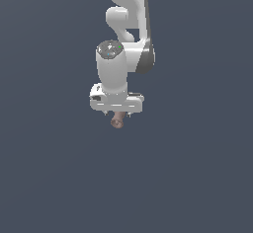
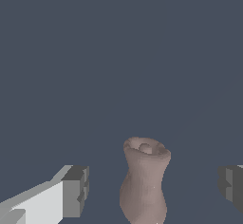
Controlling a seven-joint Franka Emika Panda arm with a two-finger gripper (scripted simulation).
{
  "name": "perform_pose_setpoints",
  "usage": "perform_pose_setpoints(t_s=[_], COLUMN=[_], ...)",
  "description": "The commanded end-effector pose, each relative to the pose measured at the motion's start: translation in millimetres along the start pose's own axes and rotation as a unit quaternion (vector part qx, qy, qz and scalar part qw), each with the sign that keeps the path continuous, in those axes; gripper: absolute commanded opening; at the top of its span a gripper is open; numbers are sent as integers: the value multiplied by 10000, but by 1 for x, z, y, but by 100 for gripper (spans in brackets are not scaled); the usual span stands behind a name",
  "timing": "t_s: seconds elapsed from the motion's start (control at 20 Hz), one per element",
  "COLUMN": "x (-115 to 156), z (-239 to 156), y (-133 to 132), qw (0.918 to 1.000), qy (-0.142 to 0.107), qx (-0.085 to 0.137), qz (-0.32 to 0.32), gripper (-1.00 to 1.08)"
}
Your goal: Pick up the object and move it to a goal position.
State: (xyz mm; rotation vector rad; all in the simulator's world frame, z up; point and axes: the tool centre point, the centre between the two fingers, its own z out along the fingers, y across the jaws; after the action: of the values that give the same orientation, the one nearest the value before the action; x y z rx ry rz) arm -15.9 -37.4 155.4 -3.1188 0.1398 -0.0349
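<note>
The object (image 2: 144, 180) is a small brownish-pink, lumpy, vase-like piece with a hollow at one end. In the wrist view it stands between the two grey finger pads (image 2: 76, 190), with a clear gap on each side. My gripper (image 2: 153, 188) is open and touches nothing. From the exterior view, the white hand and its gripper (image 1: 117, 114) hang straight above the object (image 1: 117, 123), which pokes out just below the hand. The fingers are mostly hidden there.
The white arm (image 1: 126, 24) reaches down from the top of the exterior view. A plain dark blue-grey surface (image 1: 197, 177) fills everything around it. No other objects or edges show.
</note>
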Motion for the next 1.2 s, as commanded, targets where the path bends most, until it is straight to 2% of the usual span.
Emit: perform_pose_setpoints(t_s=[0.0, 0.5, 1.15], x=[-12, -50, -55], z=[10, 39, 58], y=[2, 10, 11], qw=[9999, 9987, 9985], qy=[-25, -94, -103], qx=[-25, -99, -107], qz=[122, 495, 534], gripper=[100, 100, 100])
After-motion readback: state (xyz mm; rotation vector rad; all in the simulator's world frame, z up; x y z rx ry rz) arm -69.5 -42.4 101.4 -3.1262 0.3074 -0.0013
